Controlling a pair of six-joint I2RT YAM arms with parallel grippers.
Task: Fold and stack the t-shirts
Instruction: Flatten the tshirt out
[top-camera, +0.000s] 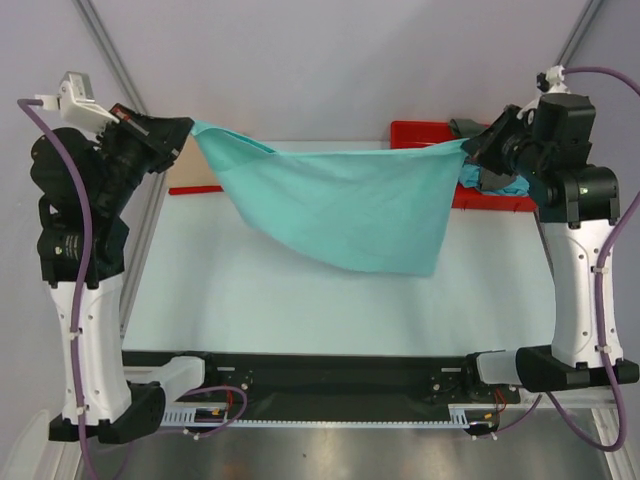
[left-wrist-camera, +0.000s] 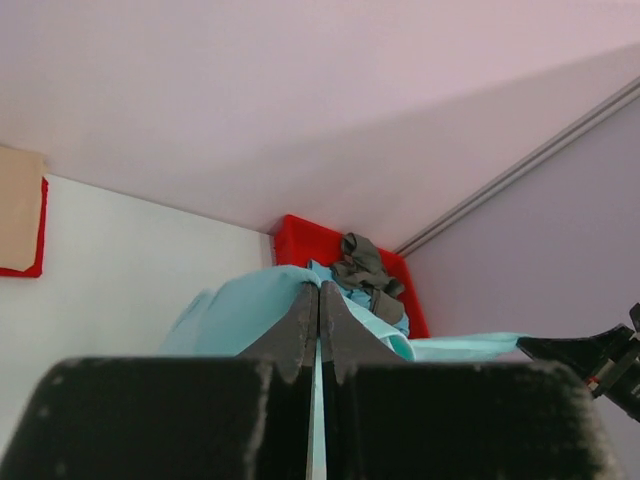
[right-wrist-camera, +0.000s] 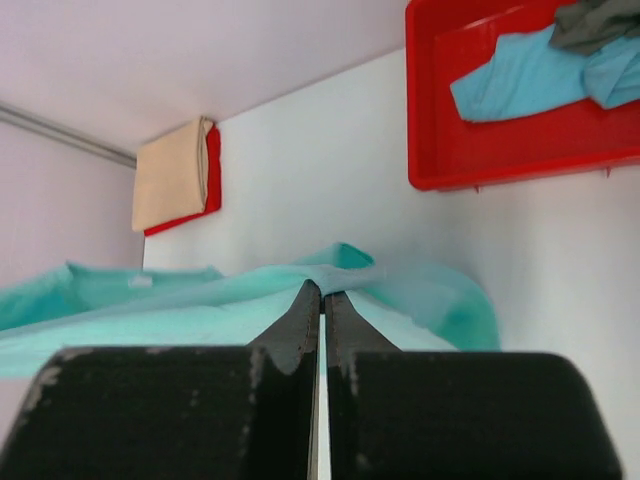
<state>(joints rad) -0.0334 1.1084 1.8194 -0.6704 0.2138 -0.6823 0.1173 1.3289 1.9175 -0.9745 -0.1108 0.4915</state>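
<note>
Top external view: nearest, the white table (top-camera: 250, 310) is seen beyond the arm bases. Above it the mint-green t-shirt (top-camera: 340, 205) is held stretched in the air, its lower part sagging toward the table. One upper corner is pinched in the clenched left gripper (top-camera: 185, 135), the other in the clenched right gripper (top-camera: 468, 150). Farther back on the right, the red tray (right-wrist-camera: 500, 160) is set on the table, with the turquoise-blue t-shirt (right-wrist-camera: 520, 80) and the grey t-shirt (right-wrist-camera: 595, 25) crumpled inside. At the far left, the folded beige t-shirt (right-wrist-camera: 172, 175) is laid on the red t-shirt (right-wrist-camera: 213, 165).
</note>
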